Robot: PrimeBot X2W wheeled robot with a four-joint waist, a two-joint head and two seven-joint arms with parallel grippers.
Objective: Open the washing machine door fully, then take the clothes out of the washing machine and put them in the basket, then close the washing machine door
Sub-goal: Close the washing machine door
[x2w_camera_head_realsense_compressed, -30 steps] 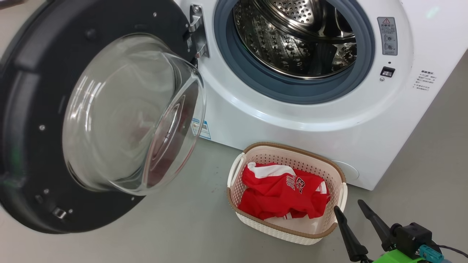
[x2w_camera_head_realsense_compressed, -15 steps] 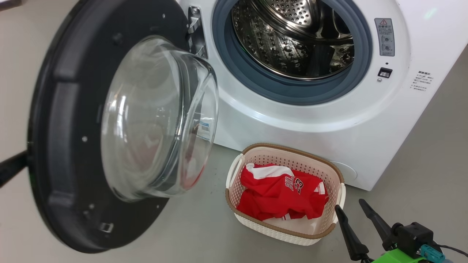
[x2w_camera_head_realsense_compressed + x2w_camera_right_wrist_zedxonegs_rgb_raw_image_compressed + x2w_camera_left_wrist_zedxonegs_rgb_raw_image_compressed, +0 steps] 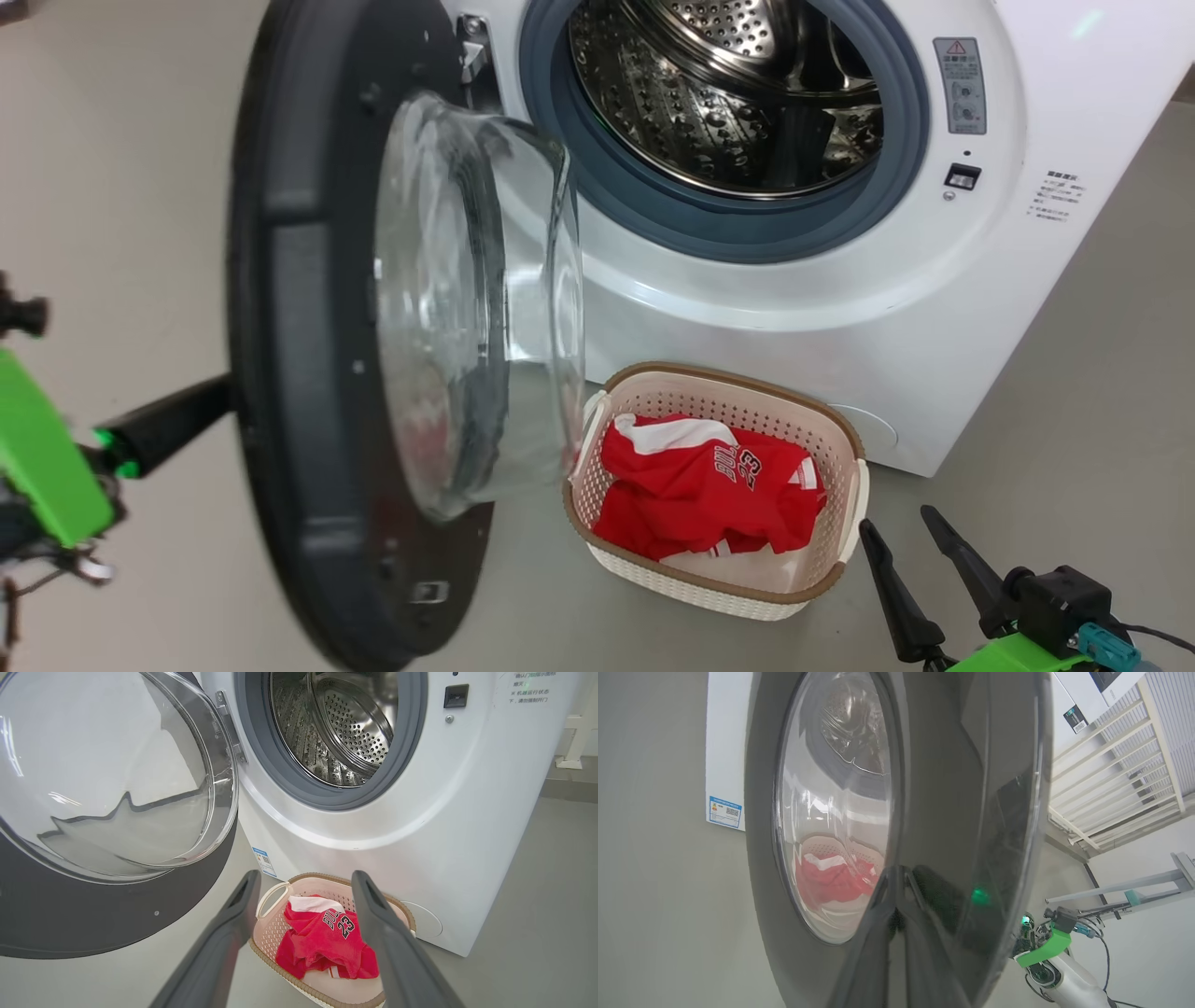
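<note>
**Head view:** L claw [image 3: 187,415] has fingers pressed together, tips at the outer side of the washing machine door [image 3: 299,280]. The door stands approx. half open. R claw [image 3: 894,521] is spread and holds nothing. The basket [image 3: 709,373] sits just ahead of it, w/ the clothes [image 3: 709,490] inside. The drum [image 3: 719,103] looks empty. Step in hand, as judged: door closing.

**L wrist view:** the door's glossy face is directly at the claw tips.

**R wrist view:** the basket w/ clothes lies beyond the spread fingers.

**Next move:** push the door onto the washing machine [image 3: 934,327] until latched. The glass bulge passes near the basket.
</note>
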